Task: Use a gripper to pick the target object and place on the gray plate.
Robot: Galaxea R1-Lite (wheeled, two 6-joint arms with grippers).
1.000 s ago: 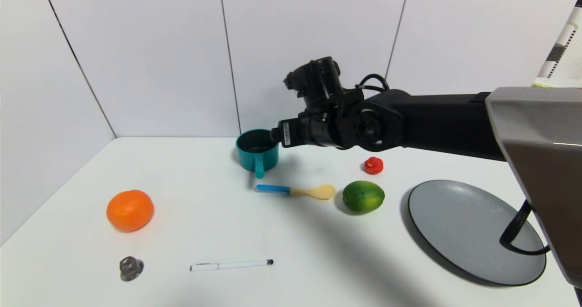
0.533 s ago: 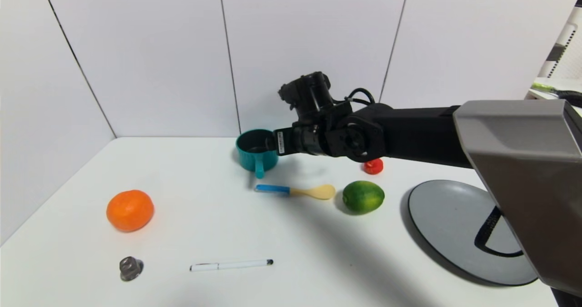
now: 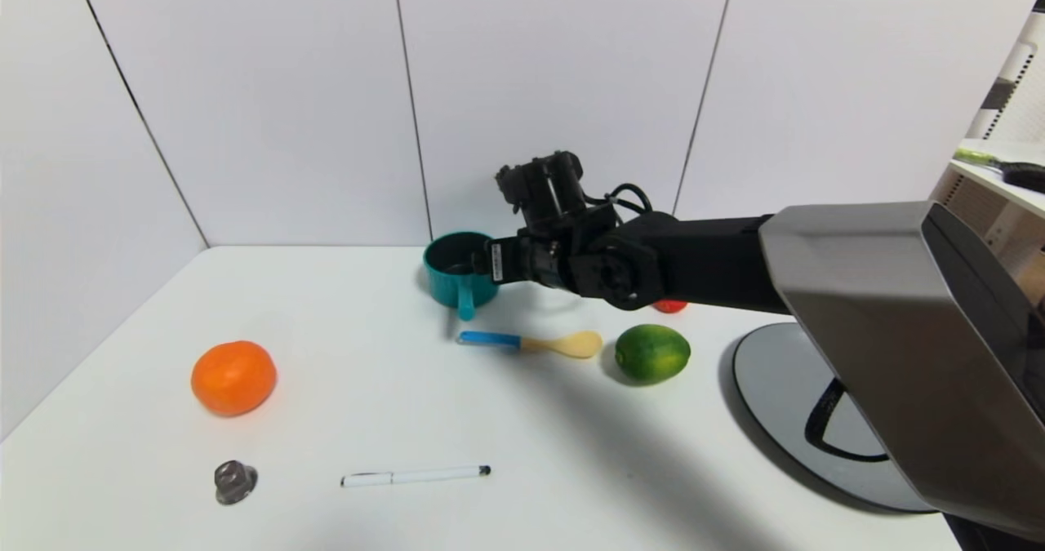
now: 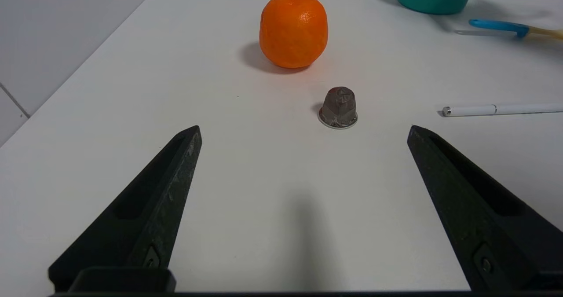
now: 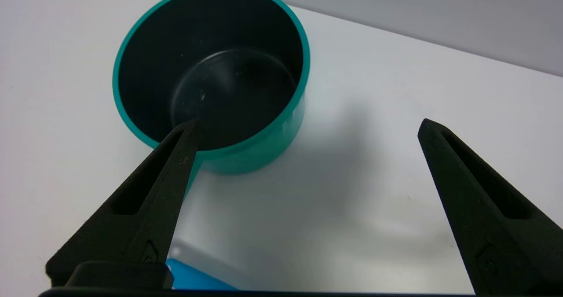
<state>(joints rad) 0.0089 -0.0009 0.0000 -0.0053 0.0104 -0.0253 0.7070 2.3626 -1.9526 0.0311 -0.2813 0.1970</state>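
A: What's hidden in the head view?

B: The right arm (image 3: pixel 735 261) covers most of the red object (image 3: pixel 671 306) at the lime's (image 3: pixel 651 353) twelve o'clock, and its gray housing covers the gray plate's (image 3: pixel 775 379) three o'clock half.

A: And the teal saucepan (image 3: pixel 460 269)?

B: Its three o'clock rim sits behind the right gripper (image 5: pixel 308 125). In the left wrist view its top is cut off.

Lab test bench: bare white table (image 3: pixel 392 404), plain white panel walls (image 3: pixel 286 102), random props scattered for robot trials.
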